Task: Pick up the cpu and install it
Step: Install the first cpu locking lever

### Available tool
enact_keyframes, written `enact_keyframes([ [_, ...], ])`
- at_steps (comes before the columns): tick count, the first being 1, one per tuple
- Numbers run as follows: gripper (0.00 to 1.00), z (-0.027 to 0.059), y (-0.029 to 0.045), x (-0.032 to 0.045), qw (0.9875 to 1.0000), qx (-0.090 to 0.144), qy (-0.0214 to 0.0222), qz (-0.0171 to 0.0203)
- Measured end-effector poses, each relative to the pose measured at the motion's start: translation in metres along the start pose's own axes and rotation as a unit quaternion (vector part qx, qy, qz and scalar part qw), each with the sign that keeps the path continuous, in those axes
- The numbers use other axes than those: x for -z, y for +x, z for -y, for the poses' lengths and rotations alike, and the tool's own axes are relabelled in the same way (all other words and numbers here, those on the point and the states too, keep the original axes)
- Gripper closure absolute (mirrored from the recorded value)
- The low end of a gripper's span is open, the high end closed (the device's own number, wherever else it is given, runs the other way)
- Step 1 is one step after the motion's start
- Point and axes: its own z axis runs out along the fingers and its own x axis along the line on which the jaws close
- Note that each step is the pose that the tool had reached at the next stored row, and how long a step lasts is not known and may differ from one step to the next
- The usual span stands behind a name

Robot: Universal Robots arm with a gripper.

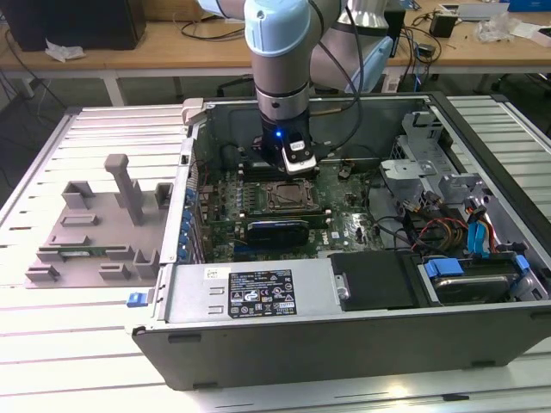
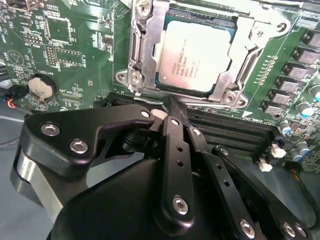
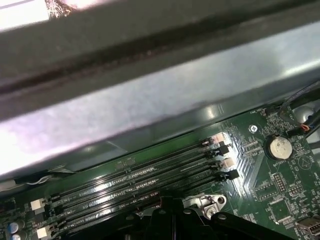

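Note:
The cpu point(image 2: 195, 54), a flat silver square with a thin greenish rim, lies flat inside the metal-framed socket point(image 2: 137, 55) on the green motherboard. In the exterior view the socket point(image 1: 288, 196) sits mid-board, just in front of the arm's wrist. My gripper point(image 2: 171, 106) is shut with nothing in it. Its black tips hover over the black memory slots point(image 2: 235, 131), just beside the socket's edge and apart from the cpu. The same tips point(image 3: 166, 202) show in the first wrist view, near the slots point(image 3: 140, 177).
The open computer case point(image 1: 284, 297) surrounds the board; its grey wall point(image 3: 160, 105) stands close behind the gripper. A coin battery point(image 2: 40, 86) lies beside the socket. Drive bays and cables point(image 1: 448, 232) fill the exterior view's right. A grey fixture tray point(image 1: 95, 224) lies outside on the left.

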Motion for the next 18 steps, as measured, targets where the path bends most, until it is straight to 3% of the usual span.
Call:
enact_keyframes([
  [3,0.89,-0.0010,-0.0002,0.0044,1.0000,0.000,-0.0003,0.0007],
  [5,0.89,-0.0007,0.0006,0.0046,1.0000,0.002,-0.0032,0.0089],
  [8,0.89,0.0002,0.0032,0.0049,0.9998,0.005,-0.0065,0.0173],
  [9,0.89,0.0003,0.0032,0.0048,0.9998,0.008,-0.0073,0.0183],
  [10,0.89,0.0004,0.0034,0.0046,0.9995,0.026,-0.0091,0.0167],
  [15,0.89,0.0005,0.0044,0.0046,0.9995,0.026,-0.0091,0.0169],
  [18,0.89,0.0004,0.0049,0.0034,0.9994,0.027,-0.0106,0.0205],
])
